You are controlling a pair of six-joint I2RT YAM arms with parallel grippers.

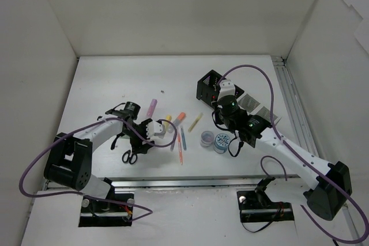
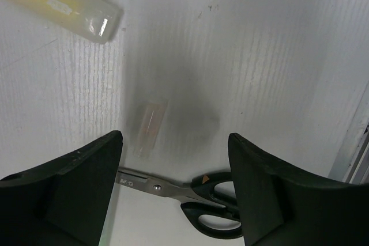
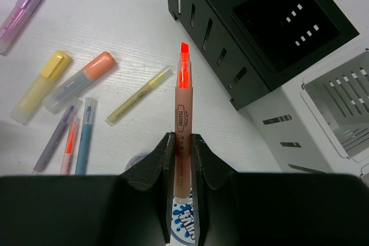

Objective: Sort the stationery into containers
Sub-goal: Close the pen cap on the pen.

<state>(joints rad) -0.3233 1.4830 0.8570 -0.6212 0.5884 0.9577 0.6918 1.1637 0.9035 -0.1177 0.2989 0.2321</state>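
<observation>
My left gripper [image 2: 174, 136] hangs open just over the table, a finger on either side of the black-handled scissors [image 2: 190, 197], which lie flat, also seen in the top view [image 1: 130, 155]. A clear cap [image 2: 151, 128] lies just beyond the fingers. My right gripper [image 3: 183, 137] is shut on an uncapped orange highlighter [image 3: 183, 99], tip pointing away, in the air near the black container [image 3: 259, 33]. The white container [image 3: 328, 113] stands right of the black one. Two small round tubs [image 1: 207, 138] [image 1: 221, 142] sit below the right wrist.
Loose on the table lie a pink highlighter [image 1: 151, 107], a yellow highlighter [image 3: 40, 84], an orange-capped highlighter [image 3: 81, 82], a thin yellow pen [image 3: 138, 96] and several thin pens [image 3: 72, 139]. White walls enclose the table; a metal rail [image 1: 291, 108] runs along the right side.
</observation>
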